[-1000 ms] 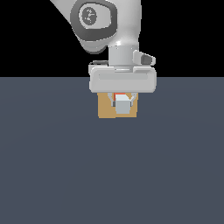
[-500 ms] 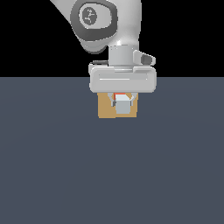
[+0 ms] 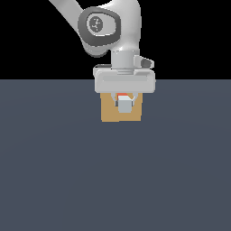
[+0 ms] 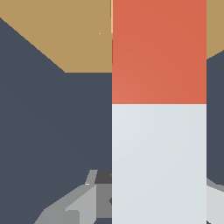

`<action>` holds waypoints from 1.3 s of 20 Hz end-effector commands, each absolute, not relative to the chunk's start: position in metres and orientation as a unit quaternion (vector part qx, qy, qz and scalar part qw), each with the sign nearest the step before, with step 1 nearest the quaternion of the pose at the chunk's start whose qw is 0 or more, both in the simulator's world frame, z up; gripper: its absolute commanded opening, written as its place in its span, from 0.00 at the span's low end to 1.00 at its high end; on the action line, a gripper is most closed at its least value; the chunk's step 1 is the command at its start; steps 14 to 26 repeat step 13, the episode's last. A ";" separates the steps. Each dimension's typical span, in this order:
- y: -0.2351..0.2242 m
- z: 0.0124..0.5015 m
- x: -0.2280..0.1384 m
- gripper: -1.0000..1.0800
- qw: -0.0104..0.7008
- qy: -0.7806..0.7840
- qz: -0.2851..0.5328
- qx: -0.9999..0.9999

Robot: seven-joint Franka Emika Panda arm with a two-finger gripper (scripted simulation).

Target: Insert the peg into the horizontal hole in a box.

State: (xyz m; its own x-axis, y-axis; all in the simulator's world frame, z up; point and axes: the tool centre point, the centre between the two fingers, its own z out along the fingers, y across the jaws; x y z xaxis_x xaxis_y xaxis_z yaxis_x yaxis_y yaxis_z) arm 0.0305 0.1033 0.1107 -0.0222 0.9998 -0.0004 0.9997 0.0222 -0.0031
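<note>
The peg (image 4: 159, 131) is seen very close in the wrist view, as a long bar that is pale grey-white on one part and orange-red on the other. Its orange-red end is pointed at the box (image 4: 65, 39), and the tan of the box is seen behind that end. It cannot be told from this view whether the end is touching the box or already inside it. The hole is hidden behind the peg and cannot be seen in either view.

In the exterior view, the peg (image 3: 123, 104) is seen end-on as a small pale square with a bit of orange-red above it. It is set in front of the middle of the box (image 3: 109, 113). The box is resting on the dark grey surface (image 3: 115, 180), near the surface's far edge and about halfway between its side edges.

The peg is clamped in the gripper (image 3: 124, 101), with a grey finger (image 4: 76, 205) seen on each side of the pale part. The wide pale body of the hand is hung just above the box, and the top of the box is covered by it. The white arm (image 3: 108, 27) is seen rising above the hand.
</note>
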 end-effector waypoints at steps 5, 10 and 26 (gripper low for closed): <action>0.151 0.113 0.030 0.00 0.000 -0.716 -0.001 -0.699; 0.163 0.114 0.031 0.00 0.000 -0.716 -0.001 -0.699; 0.162 0.114 0.032 0.00 0.000 -0.716 -0.001 -0.699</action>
